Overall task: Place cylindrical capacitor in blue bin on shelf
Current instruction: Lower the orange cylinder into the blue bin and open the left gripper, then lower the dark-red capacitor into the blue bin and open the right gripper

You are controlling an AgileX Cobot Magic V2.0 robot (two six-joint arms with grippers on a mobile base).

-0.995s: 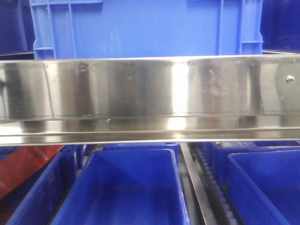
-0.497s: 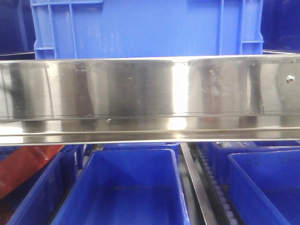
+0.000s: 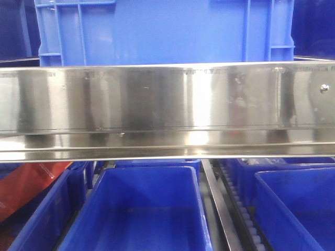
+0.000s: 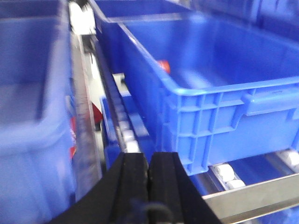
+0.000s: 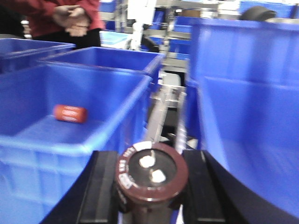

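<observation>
The cylindrical capacitor [image 5: 152,173], a brown can with two white terminals on its end face, sits between the black fingers of my right gripper [image 5: 152,179], which is shut on it. To its left is a blue bin [image 5: 70,140] with a small red cylinder [image 5: 70,113] lying on its floor. My left gripper [image 4: 149,163] is shut with nothing in it, hovering over the shelf's white roller track [image 4: 125,135] beside another blue bin [image 4: 219,107]. The shelf's steel front rail [image 3: 167,99] fills the front view, where neither gripper shows.
A tall blue bin wall [image 5: 252,116] rises close on the right of the capacitor. A person in red [image 5: 70,14] stands behind the bins. Below the rail are blue bins [image 3: 141,209], above it a large blue crate [image 3: 162,31]. A red item [image 3: 31,183] lies at lower left.
Dark reflections on the left part of the steel rail have shifted and faded. The bins and the rail stay where they were.
</observation>
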